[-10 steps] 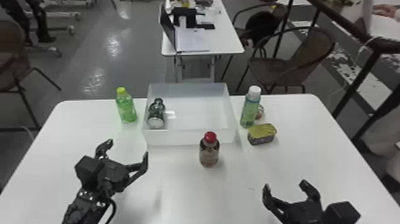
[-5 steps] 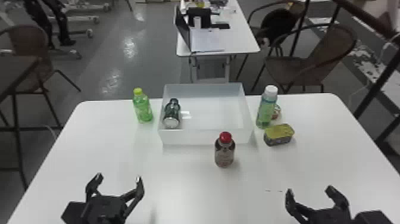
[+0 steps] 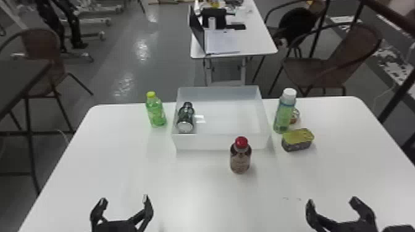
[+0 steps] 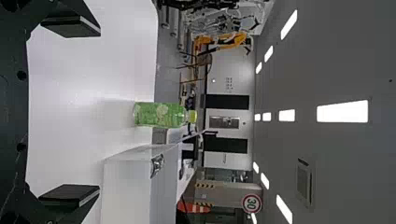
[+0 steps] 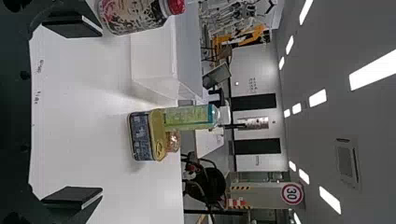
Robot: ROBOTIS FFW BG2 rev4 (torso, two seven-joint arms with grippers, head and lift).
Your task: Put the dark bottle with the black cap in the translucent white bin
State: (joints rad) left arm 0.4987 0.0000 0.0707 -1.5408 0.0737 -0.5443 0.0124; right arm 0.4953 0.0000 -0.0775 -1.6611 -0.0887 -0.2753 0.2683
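In the head view, the dark bottle [image 3: 185,119] lies on its side in the translucent white bin [image 3: 207,142], near its left wall, so the placing looks done, and the left end effector [image 3: 124,200] and right end effector [image 3: 332,200] are wide open and empty at the near part of the desk [image 3: 191,191], presumably clear of the bin for that reason. The left wrist view gives the green bottle [image 4: 161,115] a low side look, upright beside the bin. The right wrist view reveals the tin's [image 5: 141,136] printed side, which the head view renders darkly.
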